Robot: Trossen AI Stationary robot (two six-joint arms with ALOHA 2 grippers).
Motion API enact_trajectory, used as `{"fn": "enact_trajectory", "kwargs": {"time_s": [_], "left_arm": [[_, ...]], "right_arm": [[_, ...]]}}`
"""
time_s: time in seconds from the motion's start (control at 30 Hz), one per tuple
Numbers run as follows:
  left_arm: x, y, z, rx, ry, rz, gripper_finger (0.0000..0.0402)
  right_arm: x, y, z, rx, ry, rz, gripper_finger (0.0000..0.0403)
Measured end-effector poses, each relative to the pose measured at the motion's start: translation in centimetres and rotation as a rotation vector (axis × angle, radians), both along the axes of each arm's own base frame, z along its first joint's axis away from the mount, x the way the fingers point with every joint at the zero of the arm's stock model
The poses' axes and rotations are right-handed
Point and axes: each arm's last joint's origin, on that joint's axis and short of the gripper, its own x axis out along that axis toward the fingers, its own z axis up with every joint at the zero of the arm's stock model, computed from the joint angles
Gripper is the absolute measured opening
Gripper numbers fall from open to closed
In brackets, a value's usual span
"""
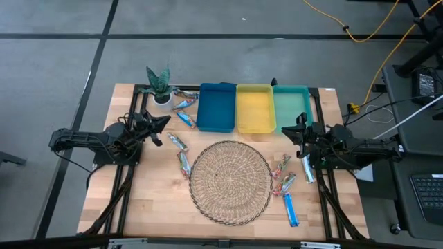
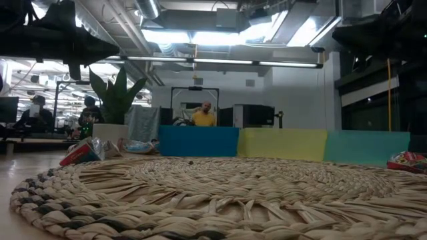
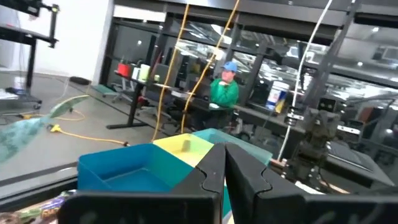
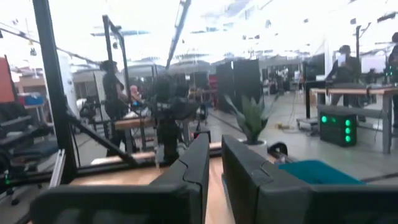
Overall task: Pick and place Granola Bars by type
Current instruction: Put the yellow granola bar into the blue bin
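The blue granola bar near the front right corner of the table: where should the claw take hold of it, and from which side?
Grip the blue granola bar across its narrow width at mid-length, coming straight down from above. It lies flat on the table, long axis running roughly front to back, apart from the wicker mat and the red-green bars. The right claw is likely the nearer one.

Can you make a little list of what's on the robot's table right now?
trays: blue tray, yellow tray, teal tray, side by side
mat: round wicker mat, nothing on it
granola bars: scattered both sides of the mat, some by the plant
left end effector: shut, empty
right end effector: nearly shut, empty
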Motion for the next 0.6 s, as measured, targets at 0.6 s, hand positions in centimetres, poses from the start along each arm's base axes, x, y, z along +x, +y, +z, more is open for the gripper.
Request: {"fn": "enact_trajectory", "kwargs": {"time_s": [0.6], "left_arm": [[-0.8, 0.0, 9.9, 0.058, 0.314, 0.008, 0.0101]], "right_arm": [[-0.1, 0.0, 0.4, -0.002, -0.048, -0.001, 0.0048]]}}
